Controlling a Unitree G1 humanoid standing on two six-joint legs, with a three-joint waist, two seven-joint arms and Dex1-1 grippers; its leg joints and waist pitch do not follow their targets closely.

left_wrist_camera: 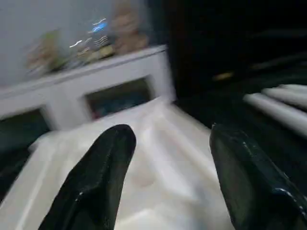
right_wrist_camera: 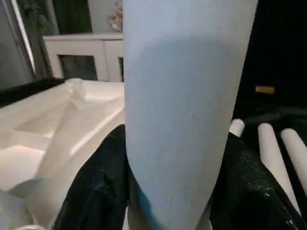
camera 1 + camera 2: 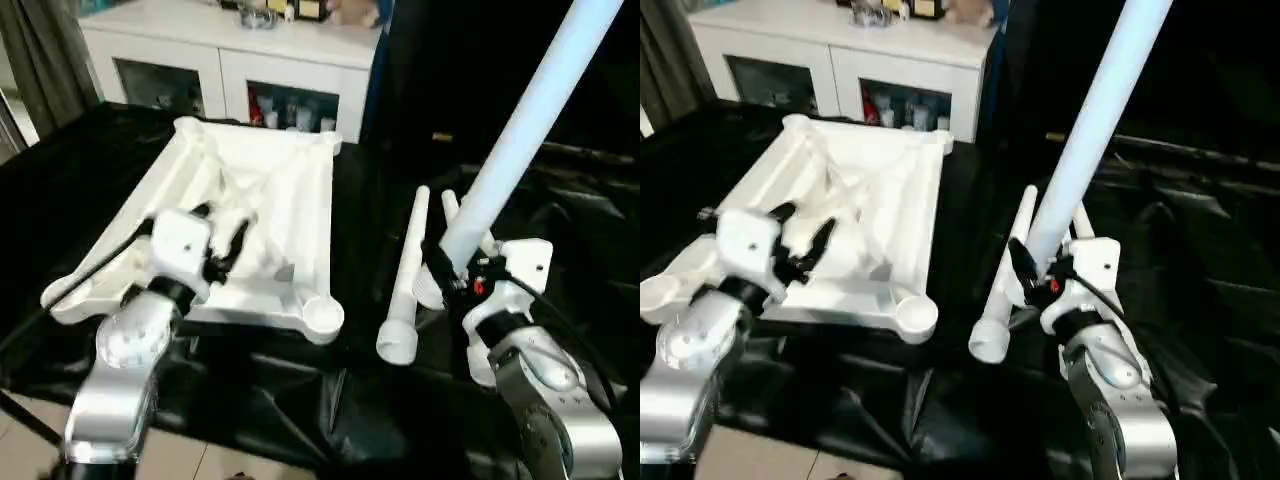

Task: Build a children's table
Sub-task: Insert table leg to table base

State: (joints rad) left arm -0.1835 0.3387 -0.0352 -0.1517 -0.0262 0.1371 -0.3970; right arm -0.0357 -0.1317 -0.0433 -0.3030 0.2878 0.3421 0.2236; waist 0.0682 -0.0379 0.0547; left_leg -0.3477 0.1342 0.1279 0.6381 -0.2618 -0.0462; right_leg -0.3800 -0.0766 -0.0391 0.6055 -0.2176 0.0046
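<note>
- Black sheeting (image 3: 300,410) covers the work surface, with a white cabinet (image 3: 225,50) standing behind it.
- On the sheeting's left side, the tabletop (image 3: 270,190) lies upside down, its ribbed underside facing up and a round socket (image 3: 322,316) at its near right corner.
- Above the tabletop's near part hovers the left gripper (image 3: 222,240), its two black fingers (image 1: 98,177) spread apart with nothing between them; the wrist view looks past them to the white underside.
- At right, the right gripper (image 3: 447,268) is clamped around the lower end of one leg (image 3: 530,120), which rises steeply from the gripper, leaning up and to the right until it leaves the picture's top edge.
- From the right wrist view, the leg (image 2: 187,110) stands between that gripper's black fingers (image 2: 98,187), which press on it from either side.
- Just left of the right gripper, another leg (image 3: 405,280) lies flat on the sheeting, its wide end (image 3: 397,343) toward the robot and well apart from the tabletop's socket.
- Partly hidden behind the held leg and the gripper lie further legs (image 3: 452,207); the right wrist view shows three rounded ends (image 2: 268,139) side by side on the black sheeting.
</note>
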